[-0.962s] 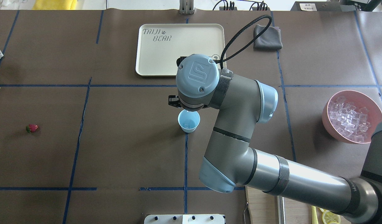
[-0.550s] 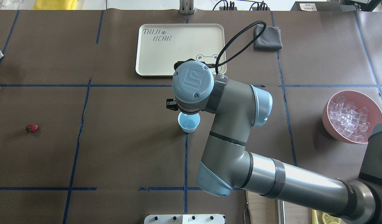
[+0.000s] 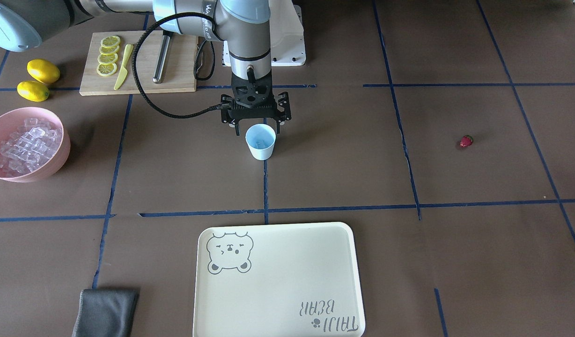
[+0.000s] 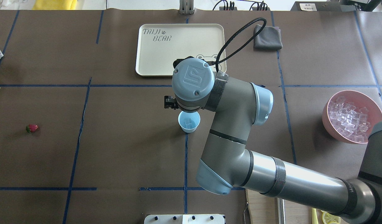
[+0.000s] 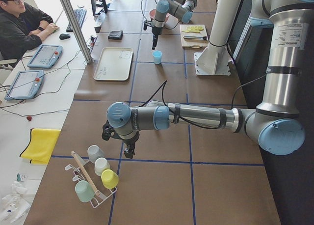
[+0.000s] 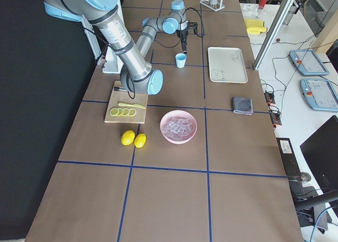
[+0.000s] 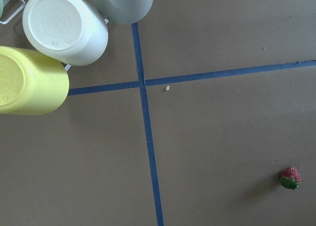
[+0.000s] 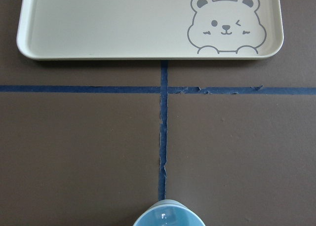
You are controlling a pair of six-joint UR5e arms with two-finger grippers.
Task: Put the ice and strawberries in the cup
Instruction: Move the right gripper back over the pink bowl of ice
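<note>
Ice shows inside cup from overhead; front view shows right claw spread.

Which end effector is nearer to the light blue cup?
Right. The right end effector hangs just above the cup; the left end effector is far away, near the rack of mugs.

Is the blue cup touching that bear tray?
Apart: the right wrist view shows bare table and a tape line between the cup and the tray.
</note>
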